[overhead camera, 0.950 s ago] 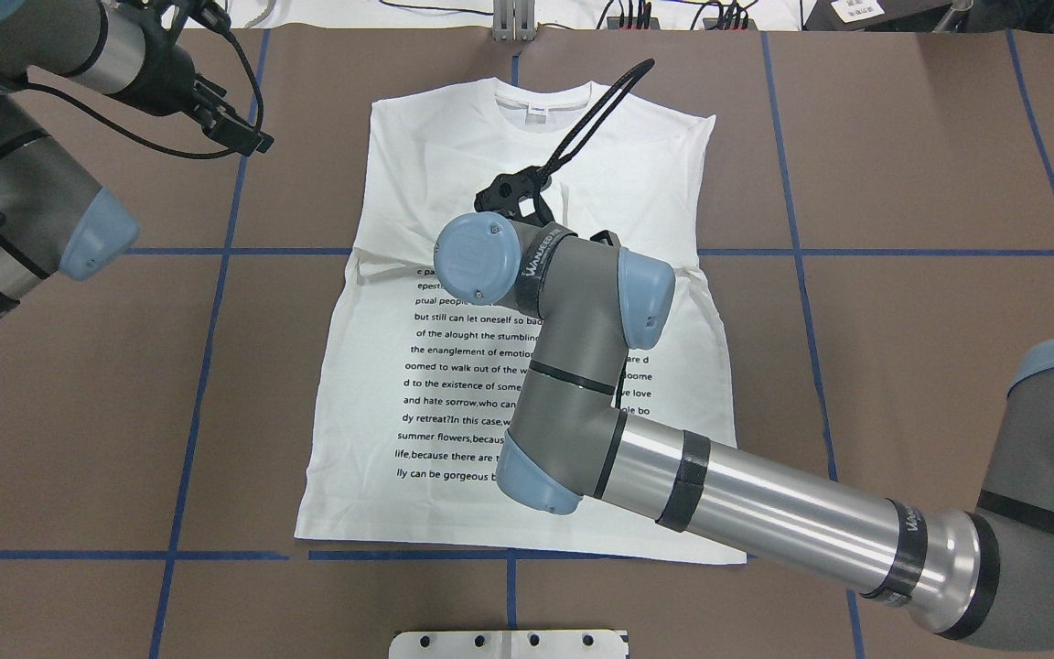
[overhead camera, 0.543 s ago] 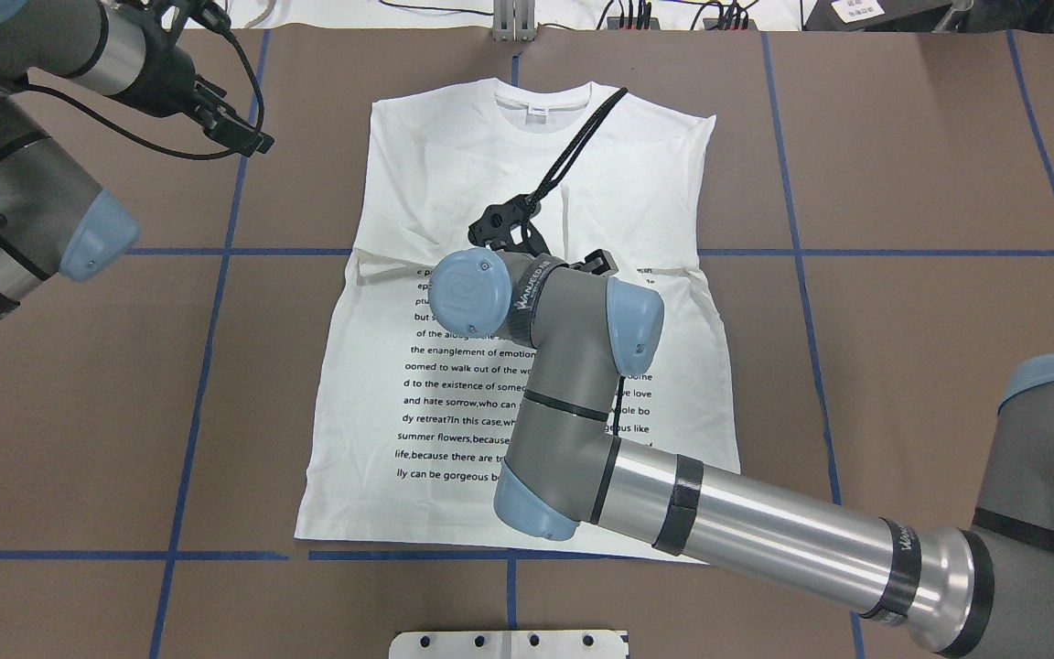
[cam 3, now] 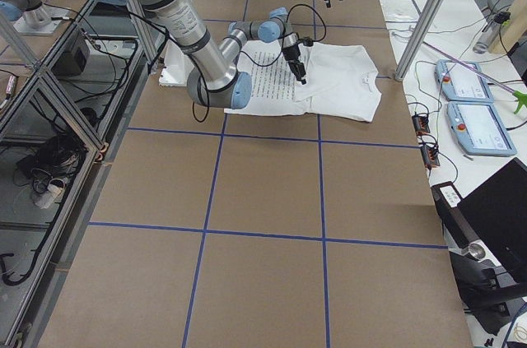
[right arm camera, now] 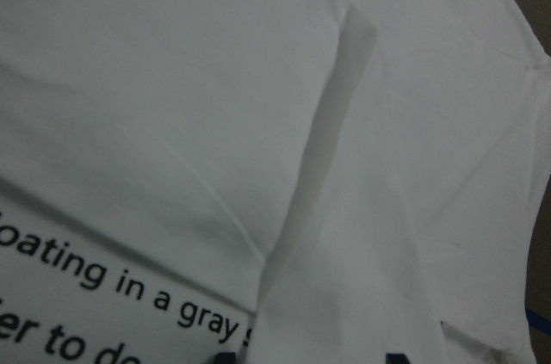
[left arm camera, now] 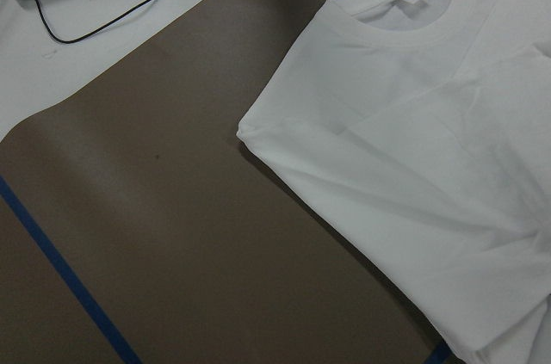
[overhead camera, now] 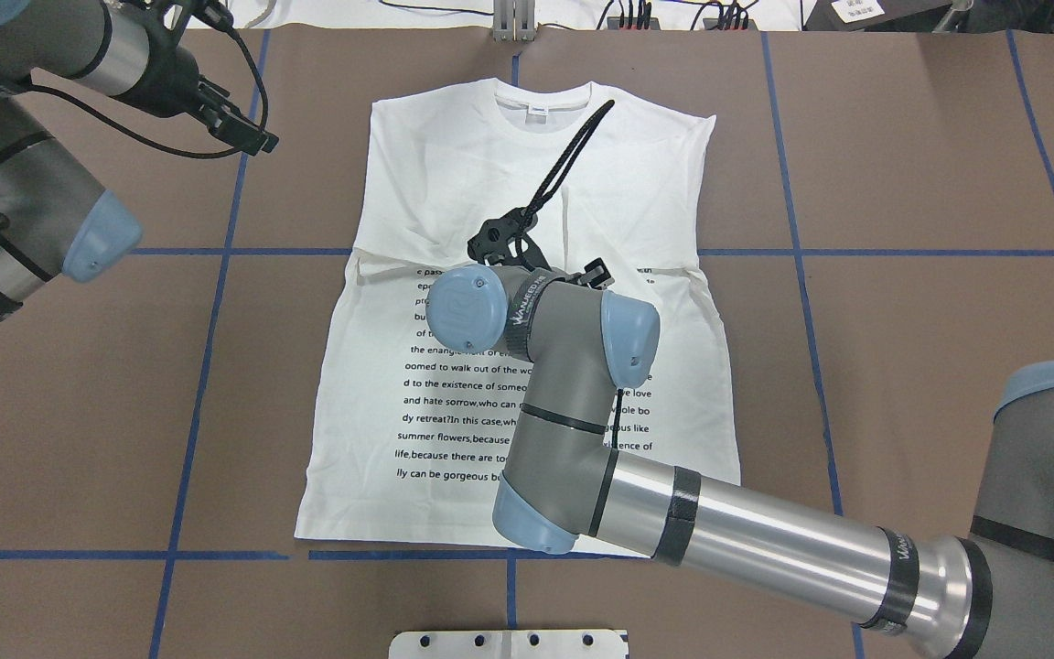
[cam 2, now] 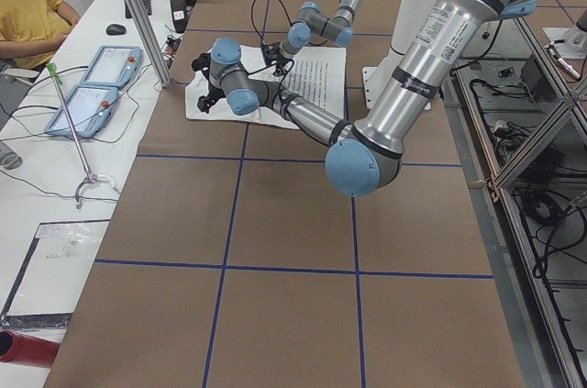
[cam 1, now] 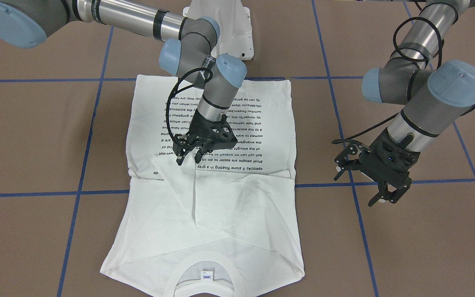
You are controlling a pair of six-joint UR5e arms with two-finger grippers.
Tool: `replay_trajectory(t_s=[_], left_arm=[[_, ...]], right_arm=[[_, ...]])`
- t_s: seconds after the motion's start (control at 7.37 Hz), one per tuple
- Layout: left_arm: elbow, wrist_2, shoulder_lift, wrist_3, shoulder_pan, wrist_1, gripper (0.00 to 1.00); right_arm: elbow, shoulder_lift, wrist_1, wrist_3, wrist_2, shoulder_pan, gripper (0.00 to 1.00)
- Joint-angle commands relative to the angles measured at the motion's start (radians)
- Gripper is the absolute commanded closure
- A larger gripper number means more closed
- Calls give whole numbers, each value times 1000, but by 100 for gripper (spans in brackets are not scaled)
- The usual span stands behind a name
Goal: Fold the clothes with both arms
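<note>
The white T-shirt lies flat on the brown table, collar at the far side and black text block at the near side. Both sleeves are folded in over the chest. My right gripper hangs just above the shirt's middle, at the top edge of the text, open and empty. The right wrist view shows a folded sleeve edge right below it. My left gripper is open and empty above bare table beside the shirt's shoulder; it also shows in the overhead view.
The white pedestal base stands at the robot's side of the table. Blue tape lines cross the brown surface. An aluminium post and teach pendants stand beyond the far edge. An operator sits there.
My right wrist and gripper have drawn back from the shirt's chest toward the text block, nearer the robot. The shirt and the left arm have hardly moved.
</note>
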Motion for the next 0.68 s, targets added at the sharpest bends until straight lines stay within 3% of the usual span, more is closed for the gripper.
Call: replay_trajectory(t_s=[0.0,0.54], left_arm=[[-5,0,0,-9,0,0,0],[-24,0,1,-38,0,0,0]], right_arm=[[7,3,-12,-3,-2,1,100],[18,-32,7,-113,7,125,100]])
